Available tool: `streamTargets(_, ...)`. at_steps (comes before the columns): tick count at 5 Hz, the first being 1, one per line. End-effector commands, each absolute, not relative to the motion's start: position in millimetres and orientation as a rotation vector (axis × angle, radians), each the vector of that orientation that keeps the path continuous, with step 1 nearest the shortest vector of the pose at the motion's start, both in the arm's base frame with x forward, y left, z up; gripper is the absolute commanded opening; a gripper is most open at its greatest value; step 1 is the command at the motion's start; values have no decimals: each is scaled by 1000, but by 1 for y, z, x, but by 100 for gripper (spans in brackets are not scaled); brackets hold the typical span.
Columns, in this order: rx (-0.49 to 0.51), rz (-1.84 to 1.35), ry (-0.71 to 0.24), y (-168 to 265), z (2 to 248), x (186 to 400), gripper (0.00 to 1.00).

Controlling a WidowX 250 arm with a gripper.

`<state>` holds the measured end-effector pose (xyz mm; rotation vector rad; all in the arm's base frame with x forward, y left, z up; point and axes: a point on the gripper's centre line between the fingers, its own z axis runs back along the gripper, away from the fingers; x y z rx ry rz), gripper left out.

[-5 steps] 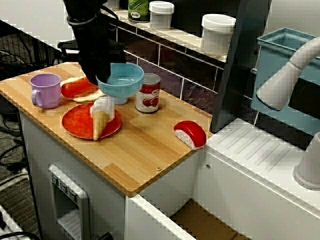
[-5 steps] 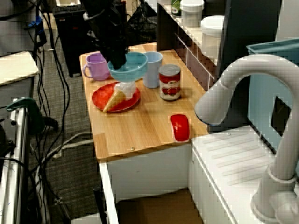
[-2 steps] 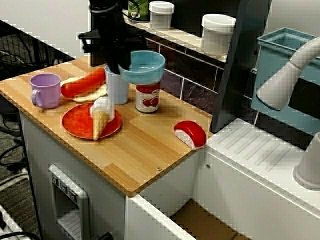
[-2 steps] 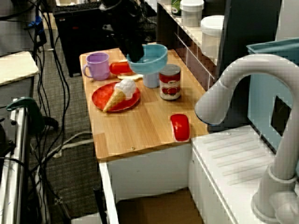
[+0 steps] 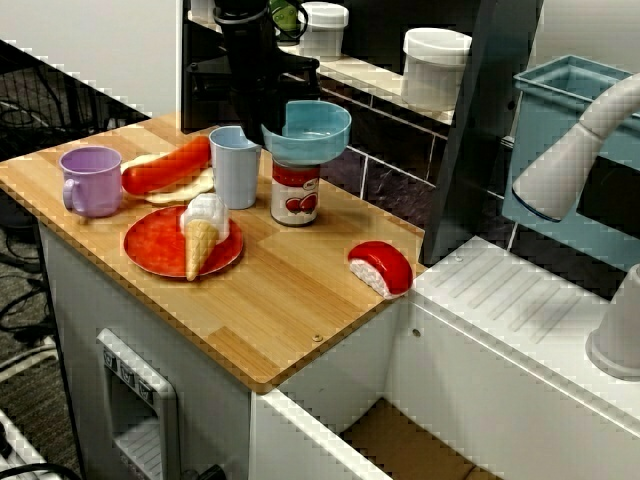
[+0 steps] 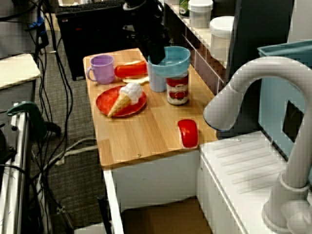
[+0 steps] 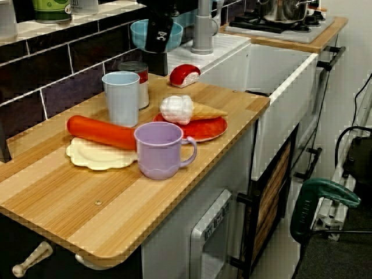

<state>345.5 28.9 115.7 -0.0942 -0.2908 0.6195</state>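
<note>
Wooden counter (image 5: pixel 290 290) beside white sink (image 5: pixel 520 300), dark tiles (image 5: pixel 390 180) behind; jaws tight on blue bowl (image 5: pixel 312 127).

A wooden counter (image 5: pixel 290 300) holds toy food and dishes. A purple mug (image 5: pixel 90 180) stands at its left end. Beside it, a long red sausage (image 5: pixel 165 167) lies on a cream plate (image 7: pixel 87 157). An ice cream cone (image 5: pixel 203 232) lies sideways on a red plate (image 5: pixel 150 245). A pale blue cup (image 5: pixel 236 166) stands just beside a tomato can (image 5: pixel 296 195). A red sushi piece (image 5: pixel 380 267) lies apart, near the right edge.
</note>
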Motion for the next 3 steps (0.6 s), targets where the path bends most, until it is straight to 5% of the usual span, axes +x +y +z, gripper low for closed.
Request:
streamTargets(1, -95, 644, -351, 51, 135, 362, 0)
streamTargets(3, -84, 659, -369, 62, 134, 367, 0)
